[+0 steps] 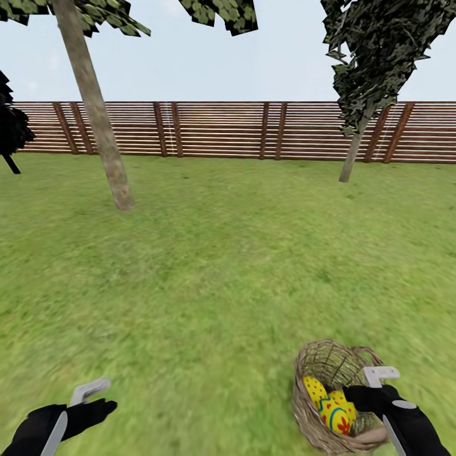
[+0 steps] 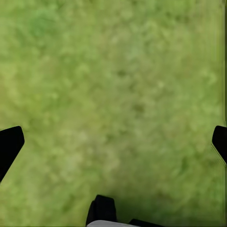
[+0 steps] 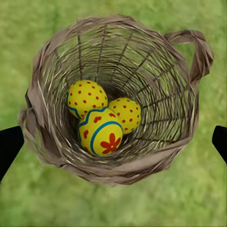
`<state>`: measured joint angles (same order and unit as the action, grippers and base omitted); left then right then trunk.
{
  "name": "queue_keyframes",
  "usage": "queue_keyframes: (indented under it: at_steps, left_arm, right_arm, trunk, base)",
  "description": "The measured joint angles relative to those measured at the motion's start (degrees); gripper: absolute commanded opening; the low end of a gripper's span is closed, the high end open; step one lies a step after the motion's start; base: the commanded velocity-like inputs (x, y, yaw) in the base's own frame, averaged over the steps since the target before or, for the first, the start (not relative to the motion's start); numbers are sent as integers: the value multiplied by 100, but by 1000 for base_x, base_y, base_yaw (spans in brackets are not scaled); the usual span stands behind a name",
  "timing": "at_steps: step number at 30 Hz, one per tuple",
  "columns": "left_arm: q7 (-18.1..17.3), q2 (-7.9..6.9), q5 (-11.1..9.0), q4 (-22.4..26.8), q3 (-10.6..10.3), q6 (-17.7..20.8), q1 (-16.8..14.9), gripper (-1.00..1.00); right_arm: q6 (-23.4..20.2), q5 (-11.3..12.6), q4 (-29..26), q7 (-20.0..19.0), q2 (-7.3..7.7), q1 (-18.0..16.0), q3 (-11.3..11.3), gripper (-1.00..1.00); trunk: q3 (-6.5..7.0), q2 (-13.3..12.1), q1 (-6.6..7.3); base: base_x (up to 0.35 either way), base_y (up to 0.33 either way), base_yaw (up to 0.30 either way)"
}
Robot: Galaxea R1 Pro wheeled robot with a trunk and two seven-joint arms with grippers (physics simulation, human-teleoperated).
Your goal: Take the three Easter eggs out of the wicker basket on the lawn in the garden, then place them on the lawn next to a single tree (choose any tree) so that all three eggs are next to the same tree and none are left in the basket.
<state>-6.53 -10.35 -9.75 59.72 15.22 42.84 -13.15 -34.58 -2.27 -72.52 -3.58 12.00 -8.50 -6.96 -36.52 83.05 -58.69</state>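
The wicker basket point(image 1: 303, 405) stands on the lawn point(image 1: 209, 278) at the lower right of the head view. Three yellow Easter eggs lie together on its bottom: one with red dots point(image 3: 86, 97), a second dotted one point(image 3: 126, 114), and one with a teal band and a red flower point(image 3: 100, 133). Three eggs point(image 1: 315, 389) show over the rim in the head view. My right gripper point(image 1: 375, 389) point(image 3: 113, 144) hangs open above the basket, touching nothing. Low at the left, my left gripper point(image 1: 92, 399) point(image 2: 113, 142) is open over bare grass. The slanted-trunk tree point(image 1: 96, 114) stands far left.
A slim straight-trunked tree point(image 1: 353, 155) stands at the far right before the brown slat fence point(image 1: 221, 130). A near-black conifer point(image 1: 11, 130) is at the left edge. Wide grass lies between the basket and the trees. The basket has a loop handle point(image 3: 201, 49).
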Motion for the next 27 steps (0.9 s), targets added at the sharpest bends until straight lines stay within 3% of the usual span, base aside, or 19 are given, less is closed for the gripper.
queue_keyframes:
  at_steps: [7, 15, 27]
  left_arm:
    - [9, 30, -11, 14, -5, -6, -2, 100]
    - [30, 32, -28, 22, 1, 1, 0, 100]
    - [17, 94, -13, 0, 5, -25, -3, 100]
  right_arm:
    - [-27, 10, 2, 0, 3, 0, -10, 100]
    - [-593, 44, 29, 9, -11, 0, -26, 100]
    - [-673, 58, 42, 3, 1, 0, -25, 100]
  trunk:
    - [0, 0, -2]
    - [-28, 0, -4]
    - [-31, 0, -4]
  base:
    - [239, 0, 0]
    - [16, 0, 0]
    - [0, 0, 0]
